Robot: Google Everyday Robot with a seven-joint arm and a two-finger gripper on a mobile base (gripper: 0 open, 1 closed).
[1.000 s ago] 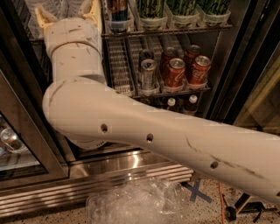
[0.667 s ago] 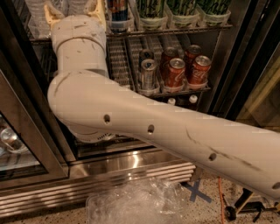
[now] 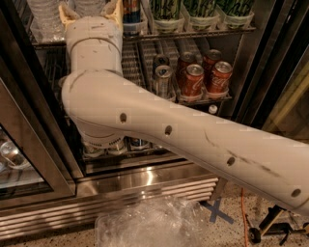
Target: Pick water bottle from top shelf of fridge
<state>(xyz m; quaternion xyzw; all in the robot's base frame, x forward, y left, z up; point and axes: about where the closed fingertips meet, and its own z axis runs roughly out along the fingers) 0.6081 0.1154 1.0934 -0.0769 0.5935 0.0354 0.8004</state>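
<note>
The fridge stands open in front of me, with its stainless base below. Its top shelf is the wire rack at the top of the view. Clear ribbed water bottles stand at its left end; only their lower parts show. My gripper is raised to that shelf at the upper left. Its tan fingers stand apart on either side of the bottom of one clear bottle. I cannot tell whether they touch it. My thick white arm crosses the whole view and hides the lower racks' left side.
Red cola cans and a silver can sit on the rack below. Green-labelled drinks and a blue can stand to the gripper's right. A closed glass door is at left. Crumpled clear plastic lies on the floor.
My arm and gripper have moved a little to the right, with the fingers still at the clear bottles on the top shelf.
</note>
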